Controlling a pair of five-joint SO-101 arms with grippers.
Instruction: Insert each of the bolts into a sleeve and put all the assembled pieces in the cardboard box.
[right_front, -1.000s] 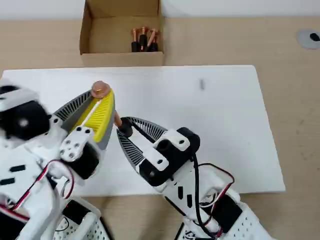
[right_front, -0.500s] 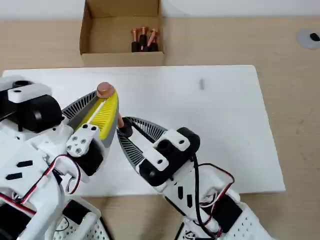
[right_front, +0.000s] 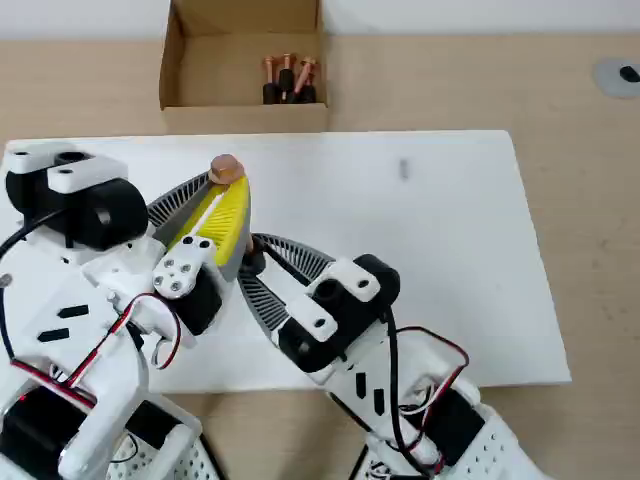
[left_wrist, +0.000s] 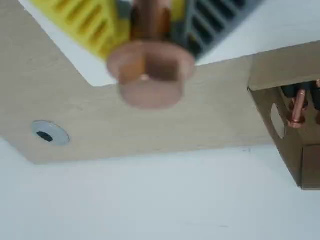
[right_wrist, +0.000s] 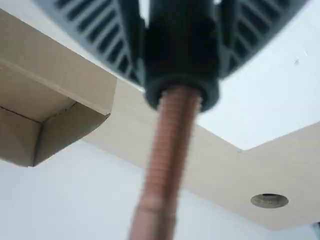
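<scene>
the cardboard box (right_front: 180, 62) is set on the table (right_front: 590, 200) at the top of the high view, left of centre. four assembled pieces (right_front: 287, 80) are laid in a cluster against its lower wall, black sleeves downward in the frame. below it, over a white board (right_front: 450, 250), a copper bolt (right_front: 226, 167) is pinched just under its head by the left gripper (right_front: 221, 186) jaws. its threaded shaft is entered in a black sleeve (right_wrist: 182, 55), which is clamped in the right gripper (right_front: 247, 256) jaws.

Left end effector (right_front: 224, 184), right (right_front: 250, 256): both closed
</scene>
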